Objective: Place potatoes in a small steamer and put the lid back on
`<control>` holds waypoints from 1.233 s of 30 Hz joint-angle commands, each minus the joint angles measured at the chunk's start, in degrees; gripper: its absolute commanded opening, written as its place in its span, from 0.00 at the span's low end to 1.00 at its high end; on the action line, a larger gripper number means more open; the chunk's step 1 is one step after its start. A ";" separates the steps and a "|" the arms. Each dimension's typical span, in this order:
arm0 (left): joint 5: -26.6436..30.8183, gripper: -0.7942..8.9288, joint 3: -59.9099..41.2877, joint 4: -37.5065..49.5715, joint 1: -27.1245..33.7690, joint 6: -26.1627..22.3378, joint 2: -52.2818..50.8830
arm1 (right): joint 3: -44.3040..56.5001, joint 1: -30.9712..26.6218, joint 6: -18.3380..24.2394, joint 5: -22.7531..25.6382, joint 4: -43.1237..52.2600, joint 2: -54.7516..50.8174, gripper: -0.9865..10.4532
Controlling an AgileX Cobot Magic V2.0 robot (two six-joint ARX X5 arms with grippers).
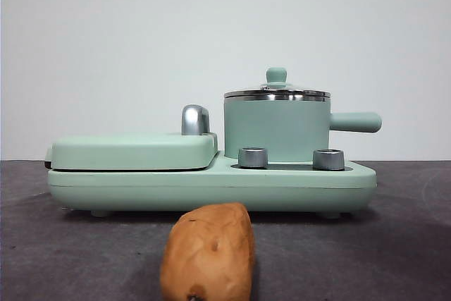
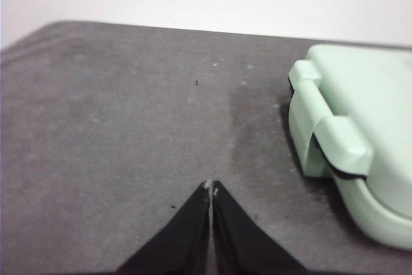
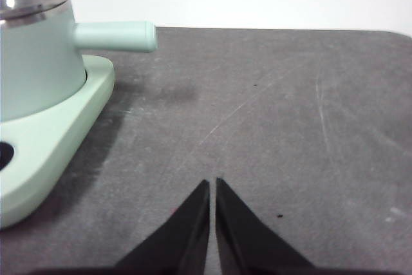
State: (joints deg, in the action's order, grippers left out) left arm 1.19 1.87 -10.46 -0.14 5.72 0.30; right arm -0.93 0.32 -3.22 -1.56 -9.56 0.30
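Brown potato lying end-on toward the front camera, both grippers' jaws closed, empty.

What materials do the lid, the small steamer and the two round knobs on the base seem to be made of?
The lid: seemingly glass with a polished steel rim that shows bright reflections; its knob is matte mint green, perhaps plastic.
The small steamer: an even, satin mint-green wall, likely coated metal, though the look leaves this open.
The knobs: brushed silver-grey, metal or metal-look plastic.

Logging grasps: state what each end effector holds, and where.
Nothing. Left end effector and right end effector are shut, empty, over bare table.
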 commanded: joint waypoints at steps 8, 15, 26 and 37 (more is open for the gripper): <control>-2.38 0.09 1.95 0.79 -0.59 16.35 0.74 | -3.63 0.00 -19.54 -4.70 -0.76 0.02 0.10; -5.62 0.09 13.75 -3.69 -2.05 19.85 7.80 | -17.03 0.00 -22.73 -8.04 -9.99 3.67 0.10; -20.96 0.09 39.65 -14.38 -2.54 15.89 27.61 | -39.47 0.00 -19.15 -21.44 -22.32 18.58 0.10; -39.52 0.09 58.45 -28.65 -4.79 3.26 45.07 | -53.81 0.00 -7.85 -40.13 -32.81 32.24 0.10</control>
State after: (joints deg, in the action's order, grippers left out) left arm -37.28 58.63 -39.29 -4.75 12.64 44.91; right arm -53.89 0.32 -13.89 -40.69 -42.26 32.12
